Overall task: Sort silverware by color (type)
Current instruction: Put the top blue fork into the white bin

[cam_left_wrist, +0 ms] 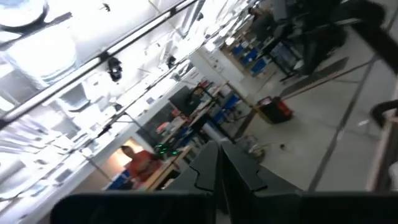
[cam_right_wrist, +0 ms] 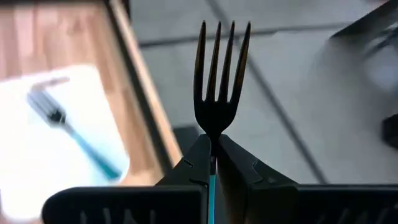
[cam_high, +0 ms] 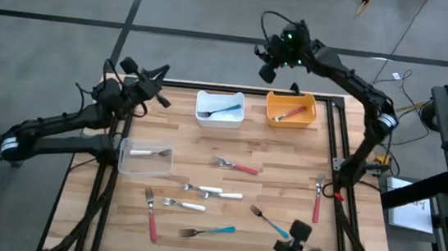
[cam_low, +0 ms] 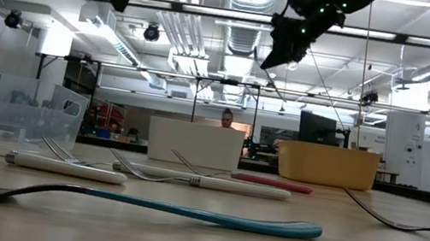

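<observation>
Above the table's far edge, the right gripper (cam_right_wrist: 213,144) clenched a teal-handled metal fork (cam_right_wrist: 220,74), apparently bound for the white rectangular bin (cam_high: 219,107); lowering remained; the left gripper (cam_left_wrist: 219,163) hung clenched, empty.

Scattered silverware (cam_high: 222,193) crowds mid-table; bare wood (cam_high: 181,142) between it and bins (cam_high: 220,109).
</observation>
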Controlling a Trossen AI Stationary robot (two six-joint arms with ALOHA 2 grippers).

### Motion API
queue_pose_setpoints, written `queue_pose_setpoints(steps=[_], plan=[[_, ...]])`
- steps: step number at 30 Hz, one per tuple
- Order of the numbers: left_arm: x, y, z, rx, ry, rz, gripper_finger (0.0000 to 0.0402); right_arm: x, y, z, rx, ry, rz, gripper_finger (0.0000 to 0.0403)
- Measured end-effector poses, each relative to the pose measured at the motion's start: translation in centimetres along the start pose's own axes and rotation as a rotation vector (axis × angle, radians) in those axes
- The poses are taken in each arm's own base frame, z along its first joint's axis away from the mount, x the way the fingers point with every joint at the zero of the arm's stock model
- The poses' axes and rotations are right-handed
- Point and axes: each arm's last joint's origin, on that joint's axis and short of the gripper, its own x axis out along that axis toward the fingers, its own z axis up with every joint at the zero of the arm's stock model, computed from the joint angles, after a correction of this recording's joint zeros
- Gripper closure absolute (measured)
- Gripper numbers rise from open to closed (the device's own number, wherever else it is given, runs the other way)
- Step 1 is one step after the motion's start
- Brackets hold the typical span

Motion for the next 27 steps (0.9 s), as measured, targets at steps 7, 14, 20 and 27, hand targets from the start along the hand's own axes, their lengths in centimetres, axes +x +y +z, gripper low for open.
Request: queue_pose_setpoints(steps=[7,14,20,27], plan=[[0.8,0.6,-1.2,0.042,0.065,0.049,0.0402,0.7,-2.5,-0.4,-0.01,0.148,0.196,0.0394],[1.2,1.0,-2.0,0.054,0.109,0.078,0.0402,1.8,-2.4,-2.6,-0.013,0.382,0.341,0.0394],[1.6,1.7,-2.2,0.044,0.094,0.146,0.0402,3.6,-2.5,-2.9,-0.117,0.361,0.337,0.0394],[2.1,1.7,-2.2,0.034,0.073,0.182,0.0402,5.7,-2.2,-0.9,-0.213,0.251,0.303,0.0394]])
